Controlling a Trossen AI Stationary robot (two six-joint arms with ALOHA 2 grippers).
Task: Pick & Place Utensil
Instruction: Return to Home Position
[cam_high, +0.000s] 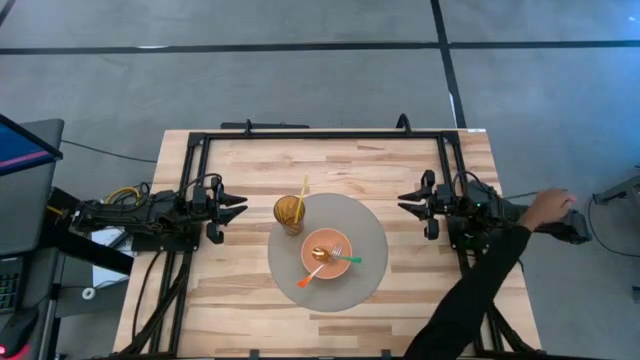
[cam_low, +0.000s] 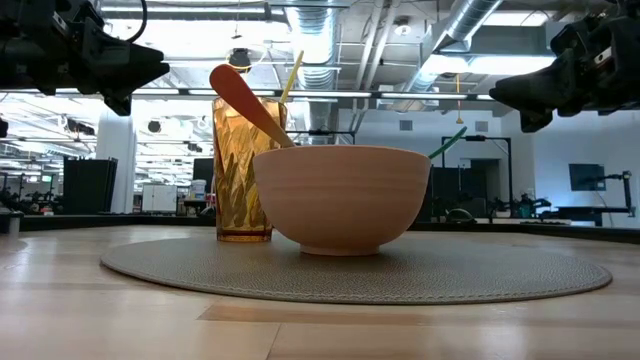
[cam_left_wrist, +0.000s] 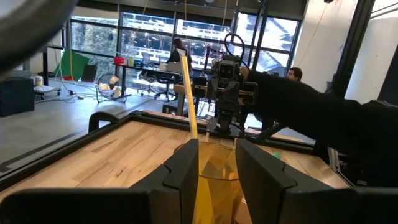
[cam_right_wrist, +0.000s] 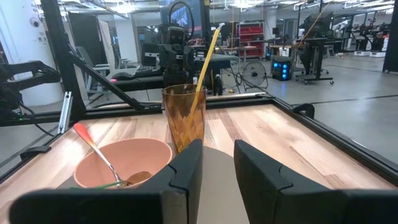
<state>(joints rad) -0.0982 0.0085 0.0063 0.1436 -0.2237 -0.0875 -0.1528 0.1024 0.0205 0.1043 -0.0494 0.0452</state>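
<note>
Yellow straw (cam_high: 302, 192) in the brown cup (cam_high: 289, 213), utensils (cam_high: 320, 255) in the orange bowl (cam_high: 305, 252) on the mat (cam_high: 370, 235): we judge placing done, left gripper (cam_high: 240, 206) and right gripper (cam_high: 405, 203) at the surface's (cam_high: 240, 290) sides, jaws apart, empty.

Robotics lab, open industrial floor. Bare ceiling ducts (cam_low: 470, 25) run across the top of the low view; grey concrete floor (cam_high: 300, 85) fills the high view's upper part. A monitor (cam_high: 25, 190) stands at its left edge.
</note>
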